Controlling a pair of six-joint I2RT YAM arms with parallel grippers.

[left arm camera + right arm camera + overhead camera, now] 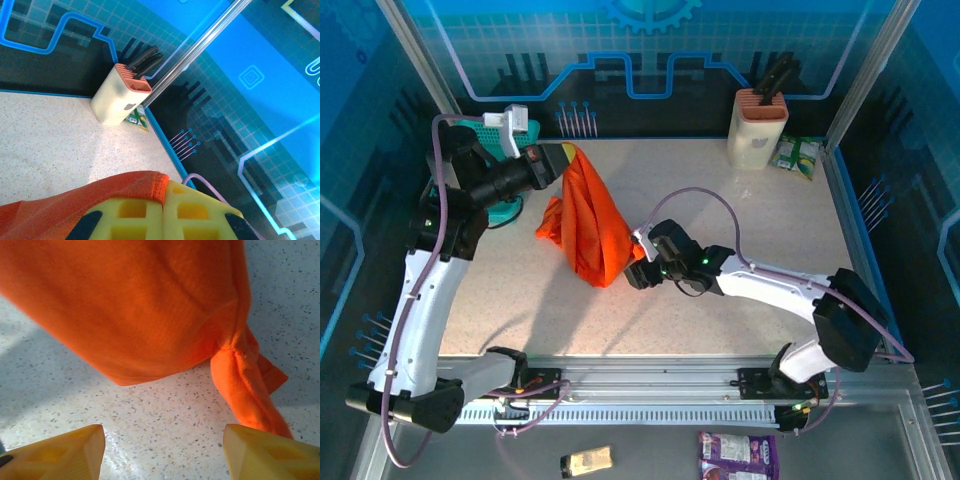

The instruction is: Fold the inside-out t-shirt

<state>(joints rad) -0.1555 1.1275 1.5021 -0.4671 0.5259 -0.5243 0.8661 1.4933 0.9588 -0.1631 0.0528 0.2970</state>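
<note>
Two hands attend one garment. At left, the left hand (563, 160) is raised above the worktop (740, 220) and clamped on the upper end of the t-shirt (588, 215). Its wrist view shows the yellow pads (125, 220) pressed together with orange cloth caught at them. From that grip the t-shirt hangs as a bunched column, its long axis running down and slightly rightward, its lower end clear of the worktop. At right, the right hand (642, 265) sits low, just beside that lower end, fingers (60, 452) apart with nothing between them. The hanging cloth and a twisted tail lie directly ahead of the gap. Judgement: the right hand is nearer the free lower edge, and a grasp there calls for a short advance leftward.
</note>
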